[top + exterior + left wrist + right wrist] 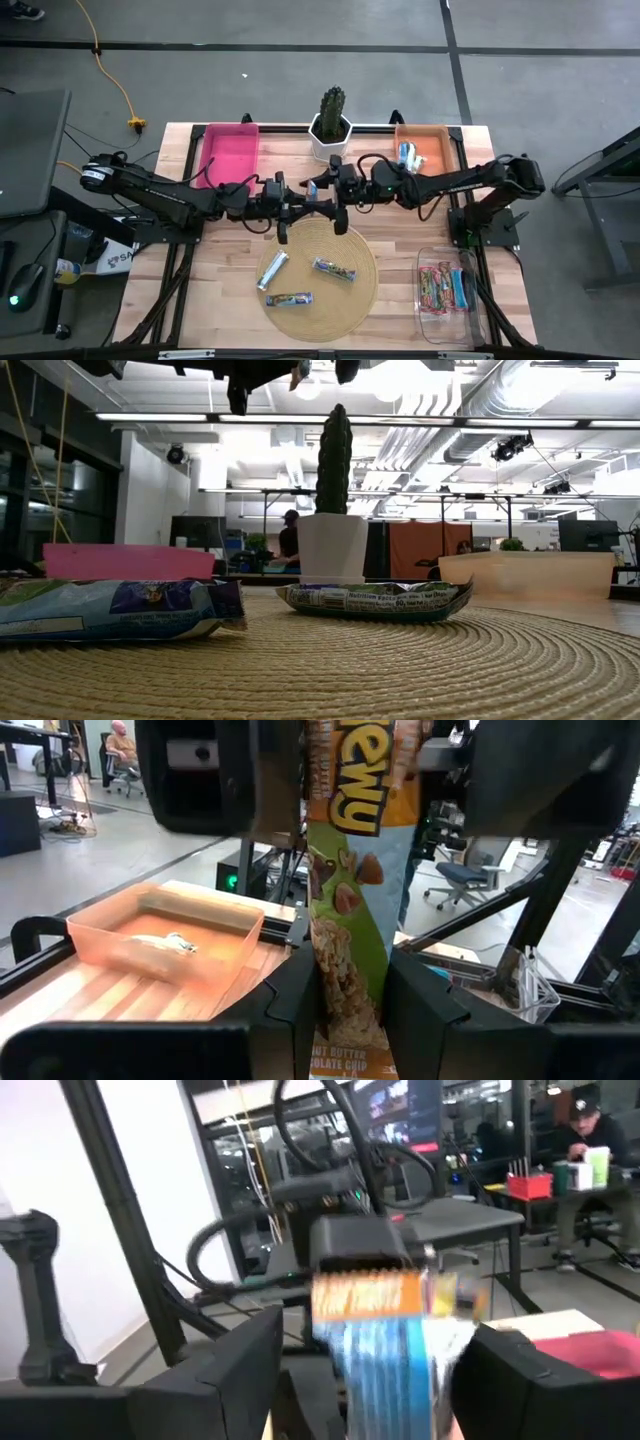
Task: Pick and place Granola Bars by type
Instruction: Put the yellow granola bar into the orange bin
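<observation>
Granola Bars are spread over my counter (200,300): three lie on the round woven mat (365,290) near the front edge, one silver-wrapped (273,270), one with a green-and-purple wrapper (334,268) and one multicoloured (289,299). More sit in the clear bin (428,300) at the front right corner, and a blue-and-white one (406,153) rests in the orange bin (437,150) at the back right. A pink bin (228,150) stands at the back left, with a potted cactus (331,122) between the two bins at the back edge. Over the counter's middle my left pincer (312,207) is clamped on a bar (345,910), its wrapper hanging between the fingers (290,1000). My right pincer (330,182) faces it with jaws wide on either side of that same bar. Beyond the counter I see an open workshop with desks, ceiling strip lights and a seated person (590,1155).
</observation>
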Tool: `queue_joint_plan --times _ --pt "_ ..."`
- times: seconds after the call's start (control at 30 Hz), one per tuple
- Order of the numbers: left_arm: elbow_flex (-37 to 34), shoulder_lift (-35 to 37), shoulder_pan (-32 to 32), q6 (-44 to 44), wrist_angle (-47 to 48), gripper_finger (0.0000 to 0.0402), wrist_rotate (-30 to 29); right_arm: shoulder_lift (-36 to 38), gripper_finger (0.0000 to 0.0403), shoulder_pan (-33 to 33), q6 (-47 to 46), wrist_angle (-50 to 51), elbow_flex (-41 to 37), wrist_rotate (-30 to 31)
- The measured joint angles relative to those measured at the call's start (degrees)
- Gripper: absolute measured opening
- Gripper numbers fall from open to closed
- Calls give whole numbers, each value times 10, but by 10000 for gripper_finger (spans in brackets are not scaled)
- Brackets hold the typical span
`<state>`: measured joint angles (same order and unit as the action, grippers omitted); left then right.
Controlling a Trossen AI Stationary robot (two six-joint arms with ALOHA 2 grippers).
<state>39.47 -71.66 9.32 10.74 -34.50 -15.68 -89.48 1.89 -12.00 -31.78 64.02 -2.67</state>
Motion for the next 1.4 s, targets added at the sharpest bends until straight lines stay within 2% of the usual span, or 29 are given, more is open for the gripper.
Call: queue_joint_plan --times 0.2,0.4,1.1,1.4 --pt "0 0 0 0 2 94 0 -3 230 0 4 49 14 -8" --pt "0 0 0 0 2 94 0 -3 209 0 5 95 15 -8" --pt "0 0 1 2 3 94 10 -3 90 0 5 93 15 -5" --pt "0 0 1 2 4 94 12 1 74 0 7 96 15 -6"
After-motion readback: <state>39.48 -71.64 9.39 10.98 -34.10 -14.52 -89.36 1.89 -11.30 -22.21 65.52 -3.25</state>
